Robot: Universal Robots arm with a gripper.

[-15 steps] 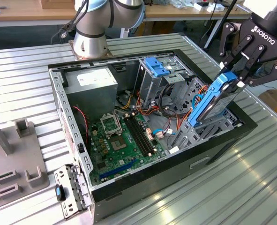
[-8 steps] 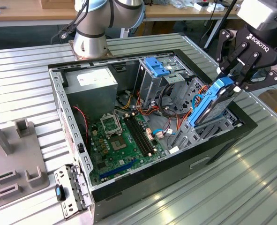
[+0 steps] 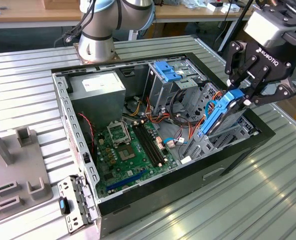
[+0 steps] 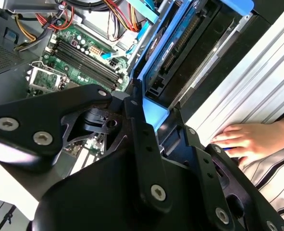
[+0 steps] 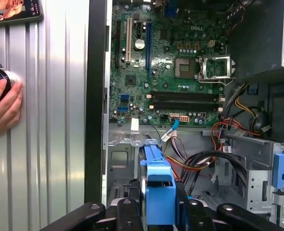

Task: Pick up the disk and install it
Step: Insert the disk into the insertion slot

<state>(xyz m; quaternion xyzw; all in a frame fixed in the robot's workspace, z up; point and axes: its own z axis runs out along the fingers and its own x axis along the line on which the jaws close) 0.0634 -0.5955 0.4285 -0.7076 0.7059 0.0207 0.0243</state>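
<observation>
Under everything lies a ribbed metal table [image 3: 268, 200] carrying the open computer case [image 3: 213, 170], which is laid on its side so that the motherboard [image 3: 130, 150] and the bays face up toward my gripper [image 3: 238, 97]. My gripper is clamped on the upper end of the disk [image 3: 219, 119], pinching across its blue rails. I judge those edges give a firm purchase and leave the lower end free to go in first. The disk hangs tilted and edge-on, its lower end down among the walls of the drive cage [image 3: 227, 140] directly beneath my gripper; whether it touches the guides I cannot tell. In the first wrist view the blue rail runs straight out ahead of my gripper toward the cage, so the tilt looks chosen to match the slot. Beyond the case wall, off to one side of my gripper, a person's hand [image 5: 2, 103] rests on the table, apart from the work.
</observation>
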